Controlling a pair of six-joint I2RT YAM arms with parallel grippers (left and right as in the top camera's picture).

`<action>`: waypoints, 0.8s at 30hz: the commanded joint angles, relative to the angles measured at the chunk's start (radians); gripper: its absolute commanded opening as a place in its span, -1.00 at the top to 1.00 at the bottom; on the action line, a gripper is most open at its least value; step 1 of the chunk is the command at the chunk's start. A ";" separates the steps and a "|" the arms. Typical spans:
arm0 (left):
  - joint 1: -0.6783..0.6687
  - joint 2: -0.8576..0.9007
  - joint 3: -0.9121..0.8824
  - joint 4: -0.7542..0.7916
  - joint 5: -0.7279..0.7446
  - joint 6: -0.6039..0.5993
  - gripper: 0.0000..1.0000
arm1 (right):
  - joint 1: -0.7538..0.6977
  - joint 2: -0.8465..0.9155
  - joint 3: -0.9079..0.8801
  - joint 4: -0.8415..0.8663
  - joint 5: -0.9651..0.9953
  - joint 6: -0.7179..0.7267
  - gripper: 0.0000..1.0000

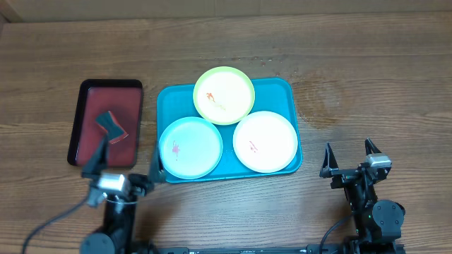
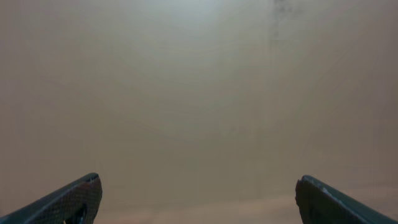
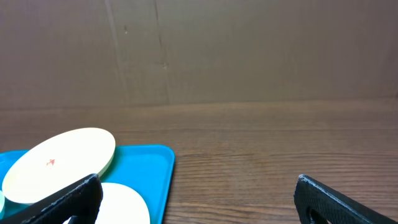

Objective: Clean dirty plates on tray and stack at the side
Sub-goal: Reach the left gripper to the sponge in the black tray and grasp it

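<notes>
the tray (image 1: 279, 90) lies mid-table (image 1: 367, 63), its long axis running left to right, flat and level. three plates sit on it in a triangle: the green plate (image 1: 224, 95) at the far side, overhanging the far rim, the blue plate (image 1: 190, 147) near left, and the white plate (image 1: 265, 141) near right. each has a small red or orange smear.

the left gripper (image 1: 126, 161) stands spread wide near the tray's near-left corner, holding nothing. one finger reaches over the red tray (image 1: 88, 106) toward a dark block (image 1: 111, 124); whether they touch, i cannot tell. the right gripper (image 1: 349, 159) is released too, wide and empty, right of the tray.
</notes>
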 commanded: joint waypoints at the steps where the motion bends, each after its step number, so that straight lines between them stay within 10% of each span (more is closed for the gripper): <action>1: -0.006 0.158 0.223 -0.151 -0.183 0.039 -1.00 | -0.007 -0.010 -0.010 0.008 0.006 -0.004 -1.00; 8: -0.006 0.580 0.572 -0.451 0.031 0.102 -0.99 | -0.007 -0.010 -0.010 0.008 0.006 -0.004 -1.00; 14: 0.018 0.837 0.779 -0.582 -0.269 -0.045 -0.99 | -0.007 -0.010 -0.010 0.007 0.006 -0.004 -1.00; 24: 0.093 1.187 1.083 -0.884 -0.211 -0.064 -0.99 | -0.007 -0.010 -0.010 0.008 0.006 -0.004 -1.00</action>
